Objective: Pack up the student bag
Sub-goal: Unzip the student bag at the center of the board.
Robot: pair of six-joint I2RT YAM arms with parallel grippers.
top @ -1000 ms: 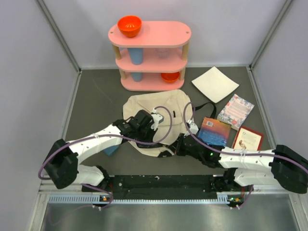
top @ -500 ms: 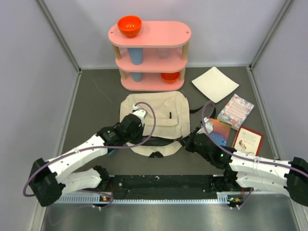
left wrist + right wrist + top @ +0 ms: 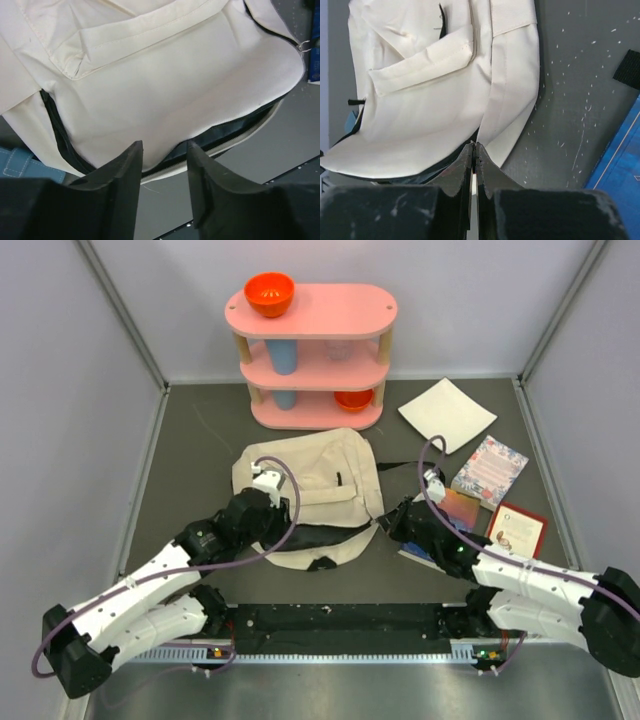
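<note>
The student bag [image 3: 315, 480], cream with a front pocket, lies flat mid-table, its dark unzipped mouth facing the arms. In the left wrist view the bag [image 3: 165, 95] fills the frame and its zipper edge runs just past my left gripper [image 3: 164, 146], which is open with nothing between its fingers. In the top view the left gripper [image 3: 272, 527] hovers at the bag's near left edge. My right gripper [image 3: 388, 527] is at the bag's near right corner. Close up, the right gripper [image 3: 475, 145] is shut, and the bag [image 3: 435, 100] fabric folds converge at its tips.
A pink three-tier shelf [image 3: 312, 312] at the back holds an orange bowl [image 3: 269, 293] and a blue cup [image 3: 283, 355]. A white sheet [image 3: 447, 415], a floral book [image 3: 490, 470], a blue book [image 3: 455, 508] and a red-edged book [image 3: 516, 531] lie right of the bag.
My left gripper has opened and let go of the bag, and that arm has drawn back to the left. The bag has shifted left and turned; the right gripper stays shut at its corner.
</note>
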